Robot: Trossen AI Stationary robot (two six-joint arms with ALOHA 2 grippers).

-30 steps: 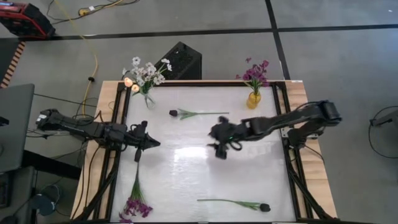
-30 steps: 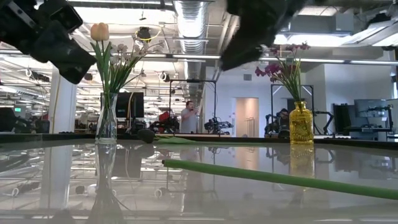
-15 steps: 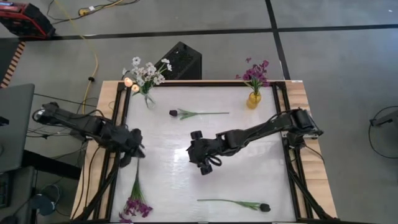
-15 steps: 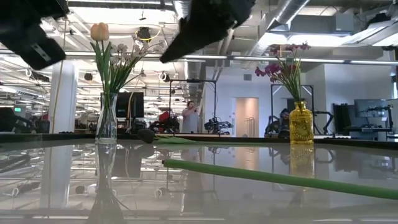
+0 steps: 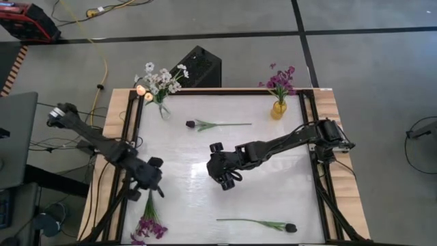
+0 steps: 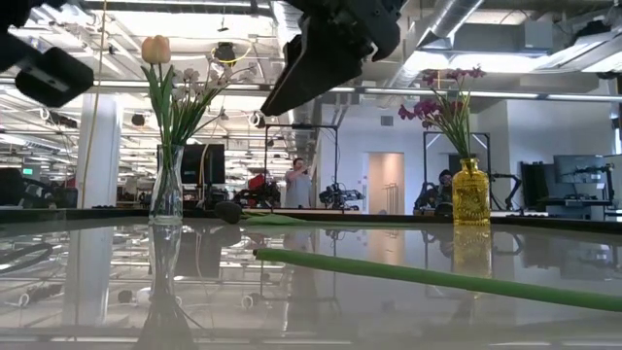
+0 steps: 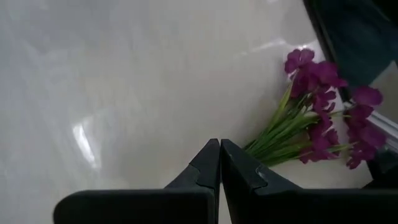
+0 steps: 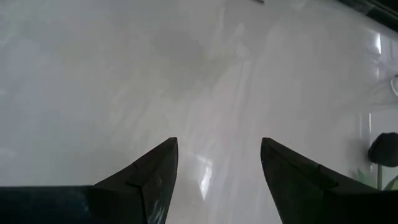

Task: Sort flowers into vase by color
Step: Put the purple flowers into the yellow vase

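purple sprig [image 5: 148, 220] blooms toward front edge | left gripper [image 7: 219, 163] clenched, empty | right gripper [image 8: 217, 163] released

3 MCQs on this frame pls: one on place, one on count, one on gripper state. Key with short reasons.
1. Where does the loose purple flower bunch lie on the white table?
A. near corner on the left arm's side
B. beside the yellow vase
C. table centre

2. How many dark-budded single stems lie flat on the table?
A. one
B. two
C. four

3. How do the two grippers stand?
A. both open
B. left open, right shut
C. left shut, right open

Key:
1 A: the purple flower bunch lies at the near left corner, just past the left gripper.
2 B: one dark-budded stem lies between the clear glass vase and the yellow vase; another dark-budded stem lies near the front edge.
3 C: left wrist view shows fingertips pressed together; right gripper shows a wide gap.
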